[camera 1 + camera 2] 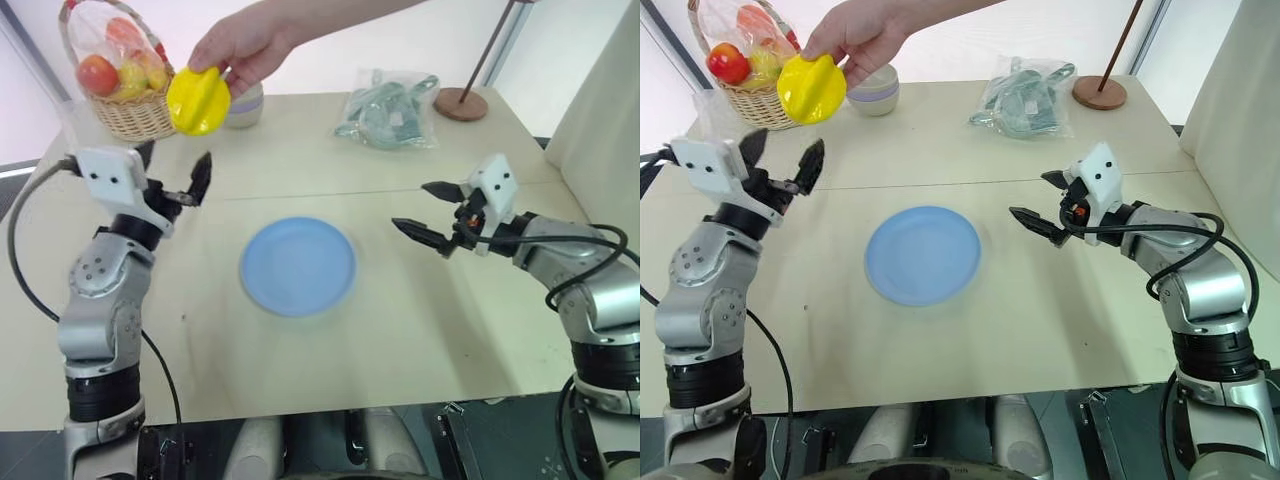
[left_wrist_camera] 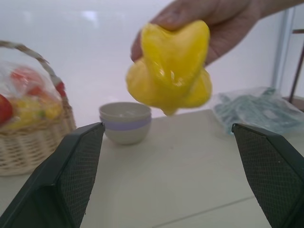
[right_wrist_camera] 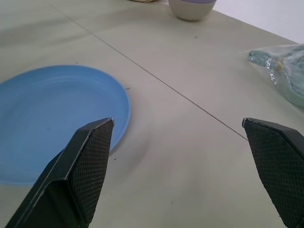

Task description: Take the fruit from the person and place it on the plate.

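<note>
A person's hand (image 1: 240,45) holds the yellow fruit (image 1: 198,100) above the table (image 1: 400,330), beyond the blue plate (image 1: 298,266). Left gripper (image 1: 780,160), below the fruit, fingers spread wide, empty. Right gripper (image 1: 432,213), beside the plate, likewise wide and empty.

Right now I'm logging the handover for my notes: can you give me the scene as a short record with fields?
fruit: yellow fruit held in the air by the person's hand, above the far left of the table
left gripper: open, just below the fruit, not touching it
right gripper: open, empty, right of the plate
plate: blue plate empty, mid-table
also there: wicker basket, bowl, plastic bag
</note>
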`<state>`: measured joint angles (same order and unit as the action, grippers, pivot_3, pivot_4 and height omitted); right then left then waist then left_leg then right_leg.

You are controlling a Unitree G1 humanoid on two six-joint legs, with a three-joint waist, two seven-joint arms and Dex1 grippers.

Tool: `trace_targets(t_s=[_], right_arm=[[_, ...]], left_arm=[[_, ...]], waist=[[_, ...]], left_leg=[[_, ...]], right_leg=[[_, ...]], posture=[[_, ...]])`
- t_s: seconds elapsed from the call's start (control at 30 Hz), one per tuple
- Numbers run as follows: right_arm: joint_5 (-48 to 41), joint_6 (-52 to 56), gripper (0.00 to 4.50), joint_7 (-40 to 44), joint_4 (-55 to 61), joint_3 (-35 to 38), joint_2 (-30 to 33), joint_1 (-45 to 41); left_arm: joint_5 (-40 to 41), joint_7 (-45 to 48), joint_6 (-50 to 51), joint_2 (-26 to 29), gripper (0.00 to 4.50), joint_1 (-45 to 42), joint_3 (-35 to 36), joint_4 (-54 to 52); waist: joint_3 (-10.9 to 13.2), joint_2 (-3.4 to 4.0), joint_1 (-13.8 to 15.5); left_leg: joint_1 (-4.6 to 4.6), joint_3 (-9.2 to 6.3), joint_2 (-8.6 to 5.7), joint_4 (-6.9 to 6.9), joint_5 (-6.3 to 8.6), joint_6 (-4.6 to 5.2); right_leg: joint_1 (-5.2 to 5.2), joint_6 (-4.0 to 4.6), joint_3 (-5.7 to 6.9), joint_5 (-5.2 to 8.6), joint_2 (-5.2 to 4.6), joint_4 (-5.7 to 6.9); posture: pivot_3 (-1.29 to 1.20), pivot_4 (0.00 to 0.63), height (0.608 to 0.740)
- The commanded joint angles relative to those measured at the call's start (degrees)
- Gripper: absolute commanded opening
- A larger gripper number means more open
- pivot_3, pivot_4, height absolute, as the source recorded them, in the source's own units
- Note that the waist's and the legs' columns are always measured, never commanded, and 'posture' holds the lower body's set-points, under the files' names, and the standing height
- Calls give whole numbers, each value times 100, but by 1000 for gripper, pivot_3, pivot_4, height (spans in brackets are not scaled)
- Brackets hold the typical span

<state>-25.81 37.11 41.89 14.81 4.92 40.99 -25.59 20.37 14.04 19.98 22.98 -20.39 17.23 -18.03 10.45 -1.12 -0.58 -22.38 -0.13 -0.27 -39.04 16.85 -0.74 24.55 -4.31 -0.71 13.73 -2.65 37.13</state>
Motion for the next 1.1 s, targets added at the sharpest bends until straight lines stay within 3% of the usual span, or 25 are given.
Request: trace_targets(t_s=[0.03,0.4,1.1], right_arm=[[1,-80,4425,-21,115,87,-5,-130],[29,-90,4425,-111,187,118,-23,-111],[14,-88,4425,-265,301,187,-2,-10]], left_arm=[[-179,-31,-342,88,4500,-302,23,139],[-497,187,-1043,137,4500,-1246,-228,1285],[-464,408,-1646,-94,4500,-1747,-389,2301]], waist=[[0,0,0],[0,-1,1],[0,-1,-3]], left_leg=[[0,0,0,0,0,0],[-1,1,0,0,0,0],[-1,0,0,0,0,0]], right_leg=[[0,0,0,0,0,0],[0,0,3,0,3,-1],[0,-3,4,-1,2,-1]], posture=[[0,150,740],[0,150,740],[0,150,740]])
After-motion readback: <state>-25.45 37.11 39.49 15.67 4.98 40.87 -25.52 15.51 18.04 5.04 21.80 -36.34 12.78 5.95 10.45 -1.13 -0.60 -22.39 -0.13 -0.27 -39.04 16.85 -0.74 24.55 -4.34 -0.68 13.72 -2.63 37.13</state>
